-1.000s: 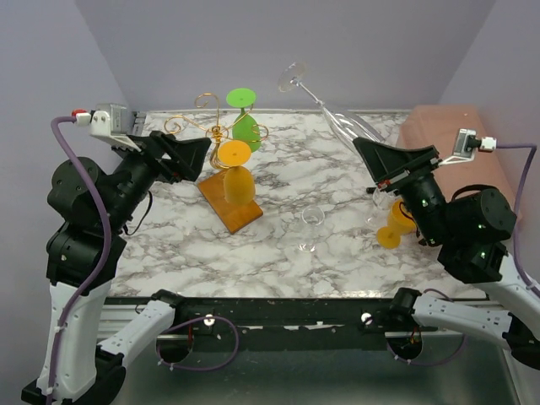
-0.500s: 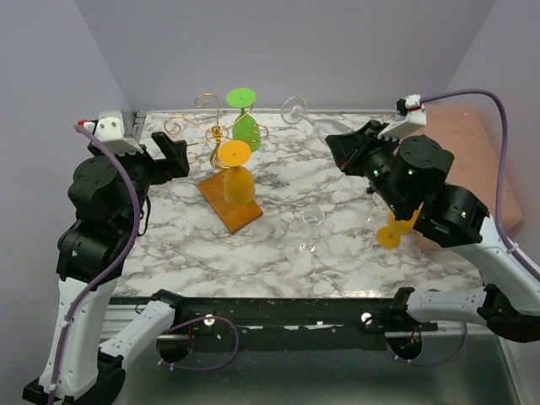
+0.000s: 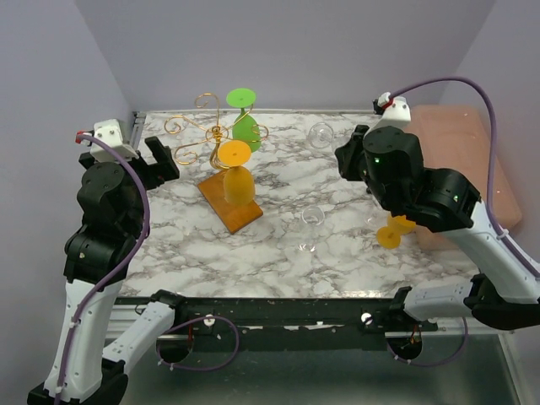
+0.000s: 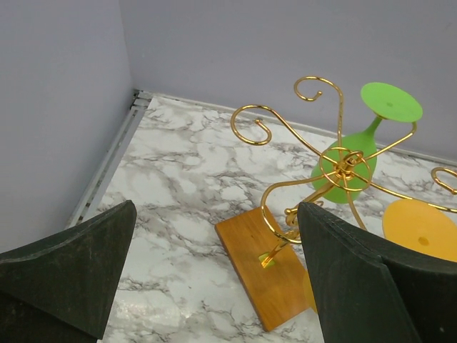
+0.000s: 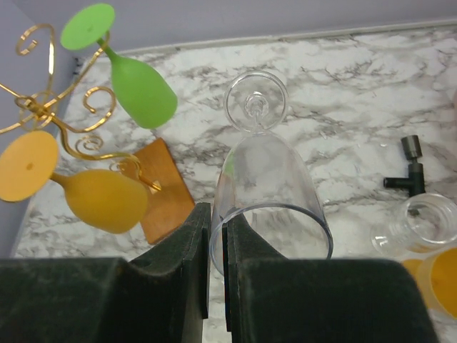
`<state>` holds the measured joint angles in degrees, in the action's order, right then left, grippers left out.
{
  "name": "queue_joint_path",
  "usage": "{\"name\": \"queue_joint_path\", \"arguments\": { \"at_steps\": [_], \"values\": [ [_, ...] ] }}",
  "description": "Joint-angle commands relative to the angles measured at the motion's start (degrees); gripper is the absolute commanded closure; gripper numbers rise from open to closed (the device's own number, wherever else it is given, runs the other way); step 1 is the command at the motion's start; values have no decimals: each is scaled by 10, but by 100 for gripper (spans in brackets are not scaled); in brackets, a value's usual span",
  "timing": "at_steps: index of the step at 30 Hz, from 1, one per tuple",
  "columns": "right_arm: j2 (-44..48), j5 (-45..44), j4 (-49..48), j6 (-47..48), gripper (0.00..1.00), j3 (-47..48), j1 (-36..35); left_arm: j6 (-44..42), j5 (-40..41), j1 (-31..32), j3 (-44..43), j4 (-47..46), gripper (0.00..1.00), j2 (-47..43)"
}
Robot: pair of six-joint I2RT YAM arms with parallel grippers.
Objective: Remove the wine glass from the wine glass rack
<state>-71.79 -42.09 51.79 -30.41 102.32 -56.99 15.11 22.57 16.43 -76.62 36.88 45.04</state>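
My right pincer (image 5: 216, 243) is clamped on the clear glass (image 5: 268, 171). One finger sits inside the bowl and one outside, pinching the wall at the rim. I judge that grip is used because the rim is the only part a hanging glass offers from below. The glass is off the rack (image 4: 250, 250), in the air over the far side of the table (image 3: 253, 253), to the rack's right and well apart from it. Its long axis runs straight out along the fingers, mouth toward the wrist and foot leading away; I cannot tell how steeply it tilts. The green glass (image 5: 139, 89) and orange glass (image 5: 100, 196) hang bowl-down on the scrolls. My left pincer (image 4: 214, 214) is spread wide, empty, facing the rack, probably ready to steady it.
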Motion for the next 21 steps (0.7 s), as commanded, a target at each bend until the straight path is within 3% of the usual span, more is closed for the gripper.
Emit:
{"name": "queue_joint_path", "arguments": {
  "at_steps": [1,13,21],
  "values": [
    [-13,-21,105,-24,99,17,0,-16,46,-13,12,-22,2,-20],
    [-69,9,249,-90,99,-7,0,-8,22,-49,35,-35,3,-21],
    [-53,50,216,-78,99,-78,0,-4,7,-63,47,-41,4,-20]
  ]
}}
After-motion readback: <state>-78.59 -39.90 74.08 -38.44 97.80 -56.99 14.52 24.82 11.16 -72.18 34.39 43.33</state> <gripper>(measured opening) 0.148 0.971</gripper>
